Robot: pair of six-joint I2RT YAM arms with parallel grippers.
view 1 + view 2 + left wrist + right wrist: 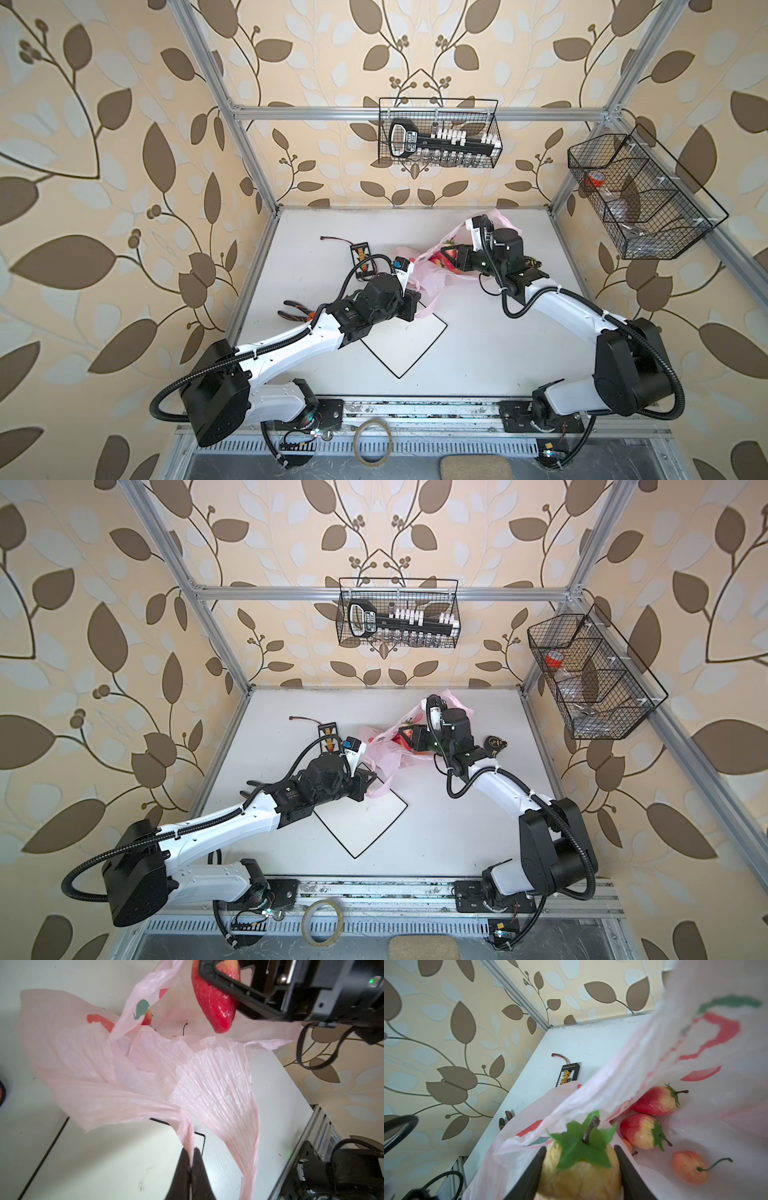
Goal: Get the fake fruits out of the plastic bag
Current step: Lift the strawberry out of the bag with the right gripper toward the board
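Right wrist view shows four fruits (643,1131) in bag (695,1043), fifth fruit (579,1176) clamped in right gripper (579,1148); left wrist view shows left gripper (191,1150) pinching bag.

We are counting five fake fruits (639,1131) in the right wrist view. One strawberry-like piece (579,1169) is sitting clamped between the right gripper's (579,1147) fingers, and two more are lying just beyond those fingers. One round fruit (689,1167) is resting near them. A second orange fruit (627,1145) is peeking out, half hidden, beside one finger. We are seeing one plastic bag (145,1076), its handle pinched between the left gripper's (191,1150) fingers. Well apart from all fingers, we are counting one square plate (407,353), two wire baskets (384,124), one pair of pliers (295,312) and one connector board (362,255).
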